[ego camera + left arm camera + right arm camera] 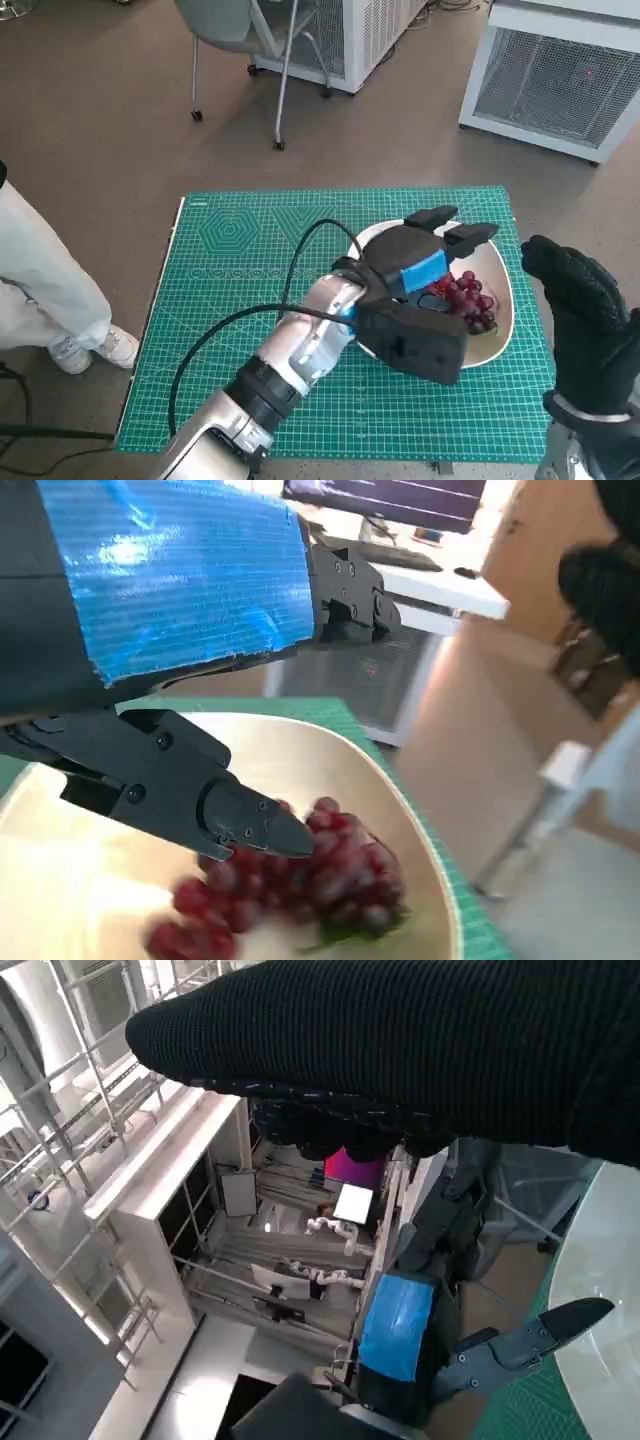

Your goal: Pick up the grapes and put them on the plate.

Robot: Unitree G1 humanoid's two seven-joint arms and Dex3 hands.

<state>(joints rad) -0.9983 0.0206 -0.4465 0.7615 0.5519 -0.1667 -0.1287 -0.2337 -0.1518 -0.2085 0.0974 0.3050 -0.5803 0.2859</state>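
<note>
A bunch of dark red grapes (465,298) lies in the pale, shallow plate (500,335) at the right of the green mat. My left hand (420,265) hovers over the plate with its fingers spread and nothing between them. In the left wrist view one black finger (200,800) hangs just above the grapes (330,875), which rest on the plate (300,750). My gloved right hand (585,305) is raised beside the table's right edge, a little right of the plate, and holds nothing. The right wrist view shows the glove (400,1050), the left hand (400,1325) and the plate's rim (610,1290).
The green cutting mat (250,330) covers the small table. A person's leg and shoe (60,310) stand at the left of the table. A chair (250,40) and white cabinets (560,80) stand on the floor beyond the far edge.
</note>
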